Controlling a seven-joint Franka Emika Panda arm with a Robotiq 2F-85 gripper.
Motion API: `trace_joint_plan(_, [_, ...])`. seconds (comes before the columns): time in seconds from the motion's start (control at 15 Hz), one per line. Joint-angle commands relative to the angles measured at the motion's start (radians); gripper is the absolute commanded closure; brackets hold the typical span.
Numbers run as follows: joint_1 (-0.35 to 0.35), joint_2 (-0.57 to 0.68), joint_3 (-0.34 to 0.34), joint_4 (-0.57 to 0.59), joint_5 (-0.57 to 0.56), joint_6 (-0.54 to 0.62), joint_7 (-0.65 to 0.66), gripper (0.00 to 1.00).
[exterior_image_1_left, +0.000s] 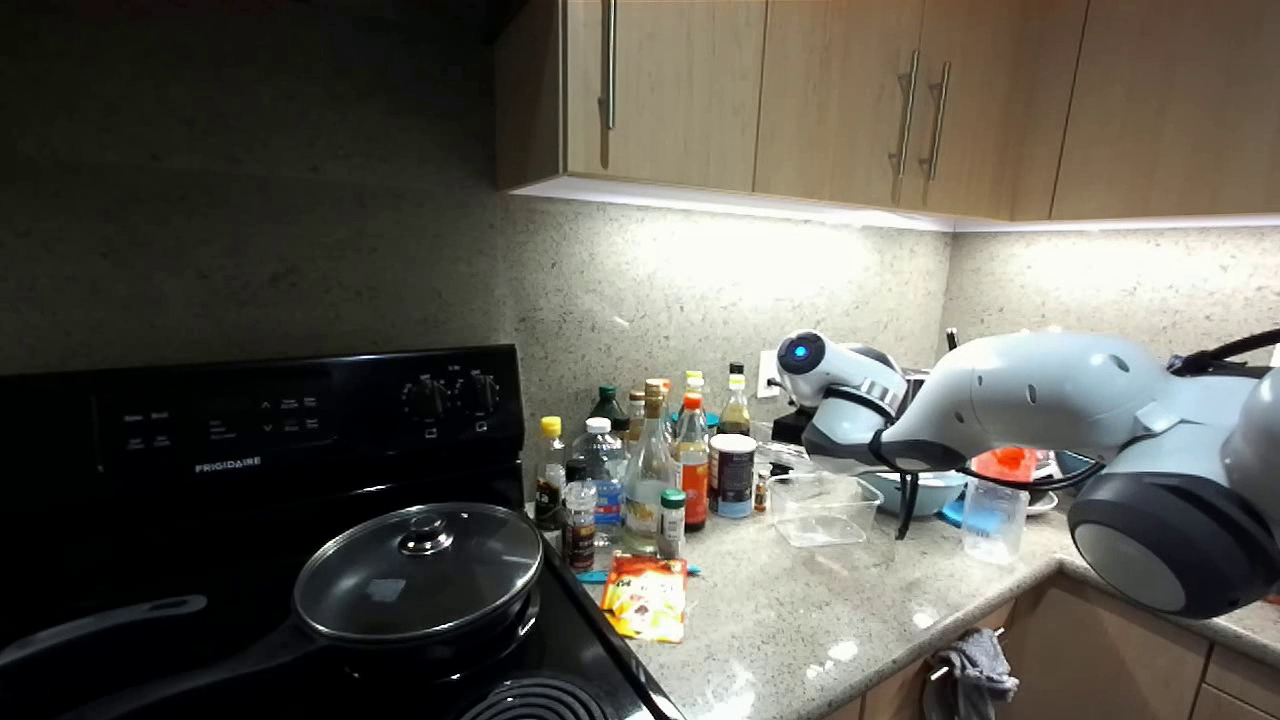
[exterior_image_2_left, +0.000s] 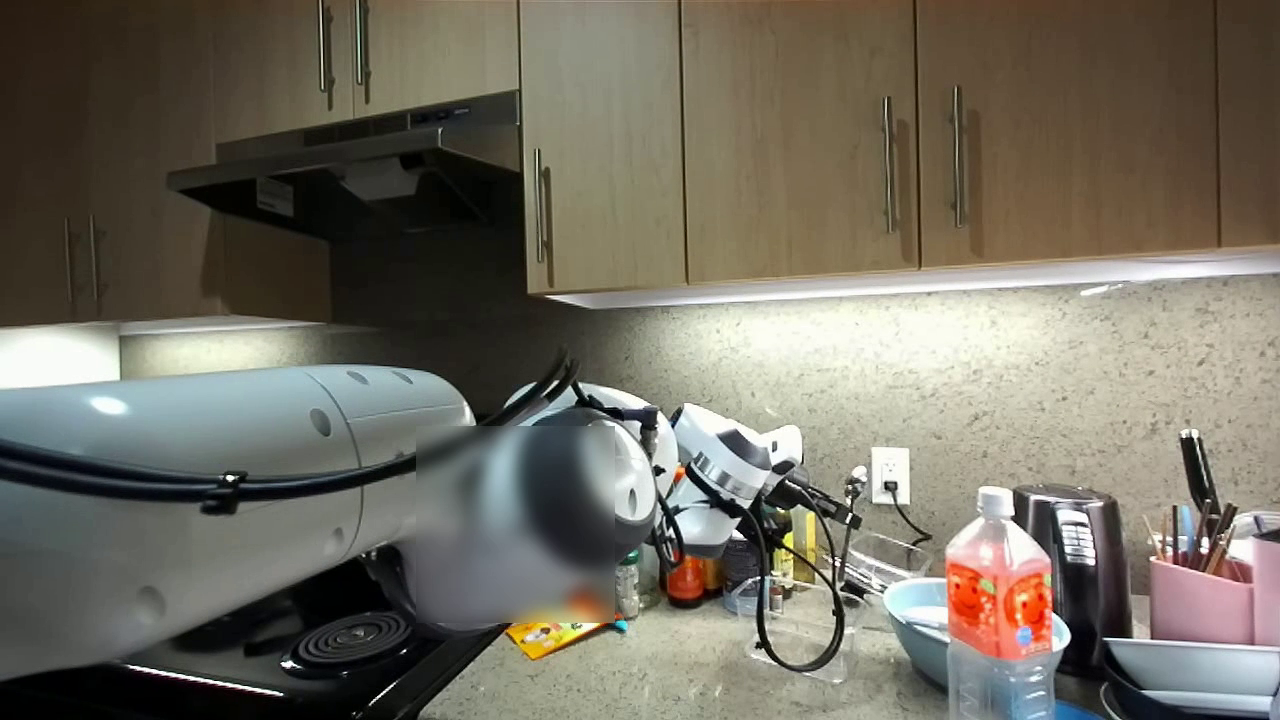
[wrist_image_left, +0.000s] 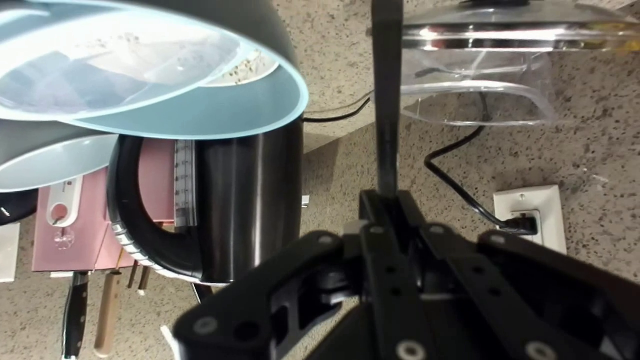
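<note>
The black two-finger gripper (wrist_image_left: 389, 197) was nearly fully closed on a long, straight, dark-grey utensil (wrist_image_left: 386, 100). In the wrist view, this appeared between the light-blue round bowl (wrist_image_left: 280, 102) and clear plastic container (wrist_image_left: 537, 97).

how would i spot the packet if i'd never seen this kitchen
Find the black stove. On the counter right beside it, in front of the bottles, lies the packet. It is flat, red and yellow; the bottles stand upright.
</note>
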Motion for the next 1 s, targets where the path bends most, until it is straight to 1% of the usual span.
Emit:
trace_joint_plan(0.0, [-0.002, 0.0, -0.019, 0.006, -0.049, 0.032, 0.06, 0.98])
trace_joint_plan(0.07, [-0.003, 0.0, -0.034, 0.011, -0.061, 0.033, 0.098, 0.98])
trace_joint_plan(0.2, [-0.002, -0.001, -0.109, 0.021, -0.136, 0.045, 0.248, 0.98])
trace_joint_plan(0.27, [0.004, -0.001, -0.17, 0.013, -0.127, 0.038, 0.308, 0.98])
trace_joint_plan(0.4, [-0.01, -0.002, -0.194, 0.015, -0.109, -0.006, 0.347, 0.98])
trace_joint_plan(0.47, [-0.022, -0.002, -0.19, 0.015, -0.09, -0.02, 0.337, 0.98])
trace_joint_plan(0.53, [-0.033, -0.002, -0.166, 0.015, -0.104, -0.039, 0.34, 0.98])
trace_joint_plan(0.93, [-0.062, 0.0, -0.126, -0.005, -0.091, -0.16, 0.317, 0.98])
